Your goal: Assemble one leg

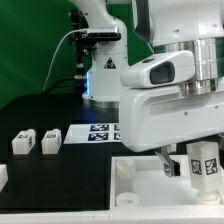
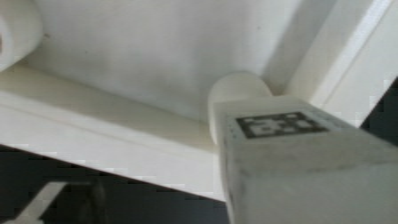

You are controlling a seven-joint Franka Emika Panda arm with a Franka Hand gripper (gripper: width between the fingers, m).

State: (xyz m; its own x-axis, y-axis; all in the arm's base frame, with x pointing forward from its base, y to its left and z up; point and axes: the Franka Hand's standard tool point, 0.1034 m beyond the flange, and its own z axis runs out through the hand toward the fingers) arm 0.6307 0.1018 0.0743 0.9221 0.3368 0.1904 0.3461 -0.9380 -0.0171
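My gripper (image 1: 192, 168) is open by a leg (image 1: 205, 162), a small white block with a black-and-white tag, that stands upright in the far right part of the large white tray-like piece (image 1: 140, 195). In the wrist view this leg (image 2: 285, 150) fills the foreground, its tag facing the camera, with the tray's inner floor (image 2: 160, 60) and rim (image 2: 107, 125) close behind it. One round corner socket (image 2: 15, 35) shows at the edge. Two more legs (image 1: 22, 143) (image 1: 50, 140) lie on the black table at the exterior view's left.
The marker board (image 1: 98, 132) lies behind the tray-like piece. Another white part (image 1: 3, 176) pokes in at the exterior view's left edge. The arm's base (image 1: 100, 70) stands at the back, with a cable beside it.
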